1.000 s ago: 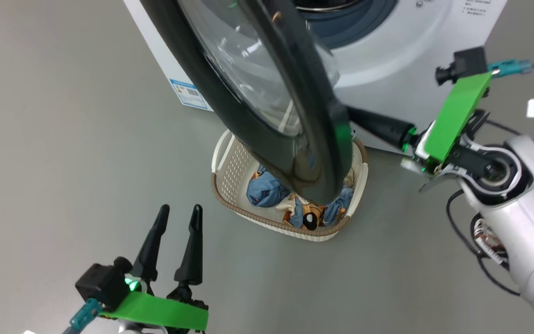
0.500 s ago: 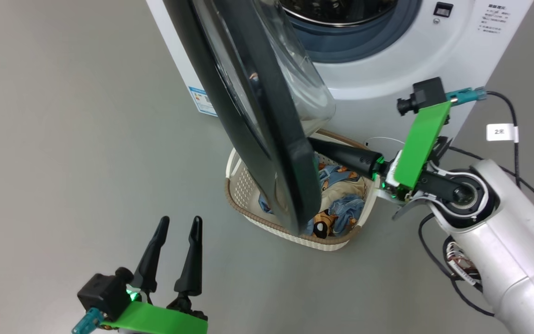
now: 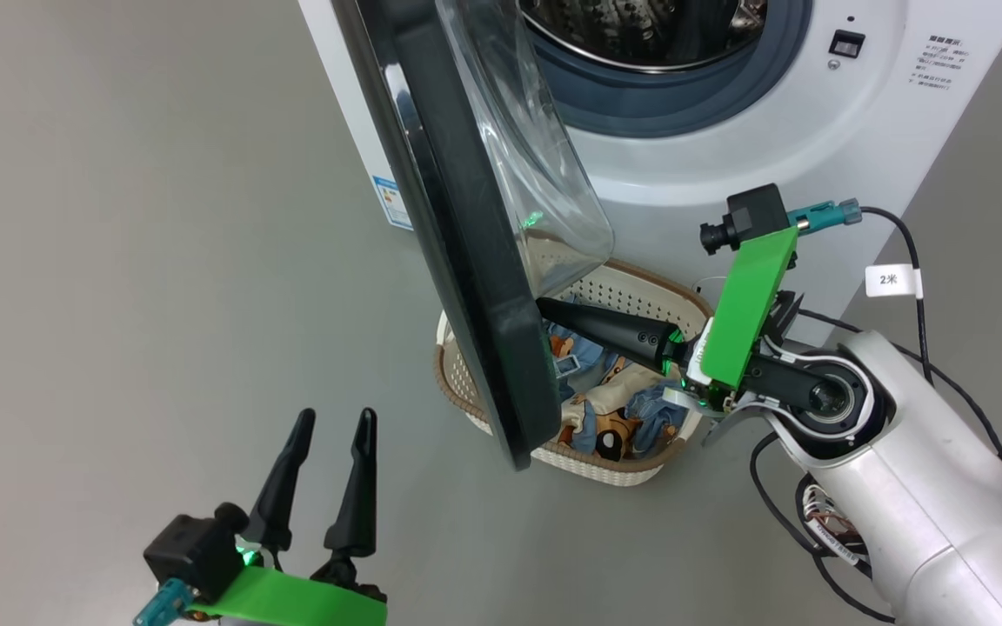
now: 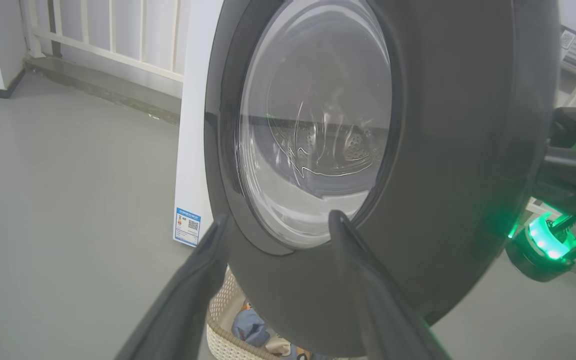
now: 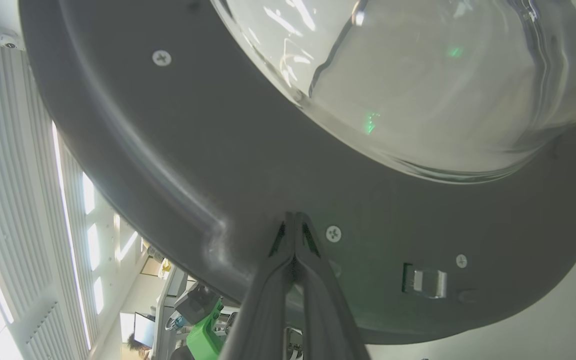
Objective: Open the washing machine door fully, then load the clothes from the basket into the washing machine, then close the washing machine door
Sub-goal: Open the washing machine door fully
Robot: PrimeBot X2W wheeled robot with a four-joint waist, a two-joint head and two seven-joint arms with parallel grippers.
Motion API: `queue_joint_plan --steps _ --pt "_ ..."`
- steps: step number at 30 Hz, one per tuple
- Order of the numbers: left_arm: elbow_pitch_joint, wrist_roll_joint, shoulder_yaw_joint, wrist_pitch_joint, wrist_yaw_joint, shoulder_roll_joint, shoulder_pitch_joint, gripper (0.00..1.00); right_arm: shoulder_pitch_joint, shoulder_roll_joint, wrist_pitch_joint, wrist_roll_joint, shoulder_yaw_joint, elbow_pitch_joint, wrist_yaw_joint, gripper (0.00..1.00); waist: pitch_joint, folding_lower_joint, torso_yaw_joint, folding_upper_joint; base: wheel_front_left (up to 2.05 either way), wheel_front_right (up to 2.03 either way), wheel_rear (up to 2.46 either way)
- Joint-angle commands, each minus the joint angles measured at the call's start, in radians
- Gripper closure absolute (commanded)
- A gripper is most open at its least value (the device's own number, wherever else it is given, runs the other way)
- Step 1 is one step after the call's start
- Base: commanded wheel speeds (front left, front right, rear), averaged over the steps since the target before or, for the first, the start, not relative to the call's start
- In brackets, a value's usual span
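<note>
White washing machine (image 3: 727, 165) has its door (image 3: 466, 287) swung out over the basket (image 3: 640, 291) of clothes (image 3: 631, 409). Right gripper (image 3: 544, 306), fingers pressed together and empty, touches the door's inner rim. Left gripper (image 3: 337, 416) is spread wide, holding nothing.

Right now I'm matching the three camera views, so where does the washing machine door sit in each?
Head view: the washing machine door stands edge-on, from top centre downward.
Left wrist view: its outer face spans centre and right.
Right wrist view: its inner face covers the upper picture.
Shared landmark: the shut right gripper at the door's inner rim.
</note>
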Motion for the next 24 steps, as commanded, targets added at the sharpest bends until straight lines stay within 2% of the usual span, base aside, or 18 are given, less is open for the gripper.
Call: queue_joint_plan --steps 1,5,6,8,10,11,24 --pt "-0.014 0.016 0.038 -0.006 0.001 0.015 0.004 0.0 0.016 0.03 -0.006 -0.015 0.007 -0.026 0.006 1.0 -0.006 0.0 -0.003 0.0 0.0 0.0 0.0" --pt "-0.011 0.026 0.048 -0.006 0.001 0.015 0.007 0.0 0.031 0.037 -0.034 -0.021 -0.005 -0.027 0.006 1.0 -0.021 0.0 -0.023 0.0 0.0 0.0 0.0" --pt "-0.01 0.028 0.049 -0.006 0.001 0.015 0.006 0.0 0.035 0.037 -0.045 -0.023 -0.011 -0.028 0.006 0.82 -0.025 0.0 -0.029 0.0 0.0 0.0 0.0" --pt "-0.005 0.032 0.051 -0.006 0.001 0.015 0.004 0.0 0.045 0.034 -0.066 -0.027 -0.022 -0.032 0.006 0.57 -0.033 0.0 -0.043 0.0 0.0 0.0 0.0" --pt "0.001 0.035 0.055 -0.006 0.001 0.018 0.001 0.0 0.057 0.028 -0.091 -0.032 -0.034 -0.036 0.006 0.05 -0.04 0.0 -0.058 0.0 0.0 0.0 0.0" --pt "0.005 0.035 0.058 -0.006 0.001 0.02 0.0 0.0 0.063 0.025 -0.103 -0.035 -0.04 -0.038 0.006 0.0 -0.044 0.0 -0.066 0.0 0.0 0.0 0.0" --pt "0.017 0.013 0.105 -0.006 0.001 0.071 0.024 0.0 0.172 -0.034 -0.253 -0.064 -0.084 -0.069 0.006 0.0 -0.103 0.0 -0.173 0.0 0.0 0.0 0.0"
